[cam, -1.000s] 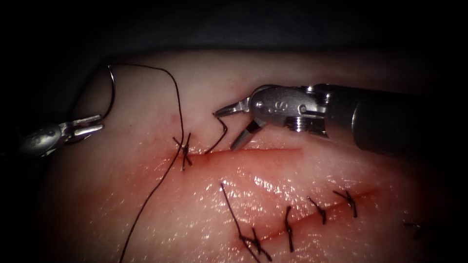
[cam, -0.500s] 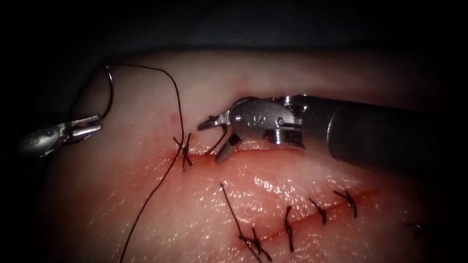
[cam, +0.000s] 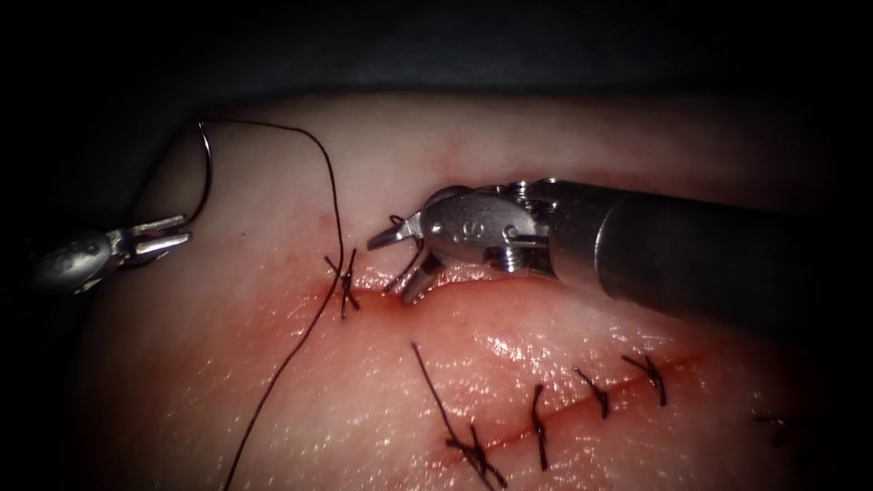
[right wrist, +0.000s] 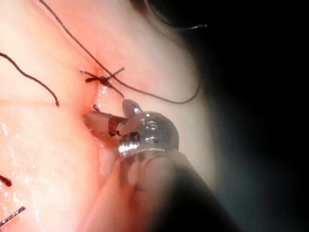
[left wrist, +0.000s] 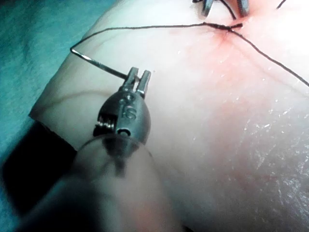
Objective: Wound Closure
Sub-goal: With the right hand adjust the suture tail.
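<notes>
On the tissue (cam: 564, 145), our left tool (cam: 182, 231) pinches the needle (cam: 208, 173); right tool (cam: 393, 264) gapes around a thread end (cam: 409, 264) by the cut (cam: 455, 277).

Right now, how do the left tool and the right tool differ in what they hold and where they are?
The left tool is shut on the needle, near one end of its curve, out of the tissue, far left of the cut. The right tool has its jaws open at the cut, around a short thread end, gripping nothing. The left tool hangs clear of the tissue; the right tool's lower jaw touches the cut. Both are needle drivers.
</notes>
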Tool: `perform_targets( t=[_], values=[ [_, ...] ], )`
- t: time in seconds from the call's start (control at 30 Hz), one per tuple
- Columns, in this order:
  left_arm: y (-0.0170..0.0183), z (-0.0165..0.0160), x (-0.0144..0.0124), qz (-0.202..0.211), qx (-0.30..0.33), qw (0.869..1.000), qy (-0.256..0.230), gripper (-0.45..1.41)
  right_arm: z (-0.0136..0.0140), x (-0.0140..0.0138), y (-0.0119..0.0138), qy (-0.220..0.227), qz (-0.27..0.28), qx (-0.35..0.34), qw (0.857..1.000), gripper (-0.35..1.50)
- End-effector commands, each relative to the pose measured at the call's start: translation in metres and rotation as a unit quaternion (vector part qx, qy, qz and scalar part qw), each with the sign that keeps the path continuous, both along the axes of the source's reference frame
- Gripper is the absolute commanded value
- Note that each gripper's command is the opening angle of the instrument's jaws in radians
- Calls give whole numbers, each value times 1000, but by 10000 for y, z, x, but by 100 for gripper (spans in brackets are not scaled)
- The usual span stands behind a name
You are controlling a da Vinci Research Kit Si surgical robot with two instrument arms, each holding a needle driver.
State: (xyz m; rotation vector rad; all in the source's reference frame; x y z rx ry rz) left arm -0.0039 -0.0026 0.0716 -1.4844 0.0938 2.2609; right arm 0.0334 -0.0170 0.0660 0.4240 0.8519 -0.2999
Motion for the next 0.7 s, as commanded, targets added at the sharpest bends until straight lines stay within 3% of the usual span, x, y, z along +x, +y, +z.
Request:
perform_targets(
  t=[0.03, 0.07, 0.27, 0.43, 0.53, 0.7],
  values=[
    [5, 4, -6, 0, -1, 1000, -1, -45, 2, 12, 4, -7, -13, -1, 1000, -25],
    [5, 4, -6, 0, -1, 1000, -1, -45, 1, 11, 3, -18, -29, 0, 999, -35],
    [5, 4, -6, 0, -1, 1000, -1, -45, -15, 11, 6, -34, -43, 6, 998, -35],
    [6, 4, -6, 0, -1, 1000, -1, -45, -34, 9, 26, -4, 5, 17, 1000, -35],
    [6, 5, -7, 0, -1, 1000, -1, -45, -46, 0, 69, 31, 90, 31, 995, -35],
    [5, 5, -11, -1, -1, 1000, 1, -45, -42, -9, 98, 57, 154, 41, 986, -35]
  ],
)
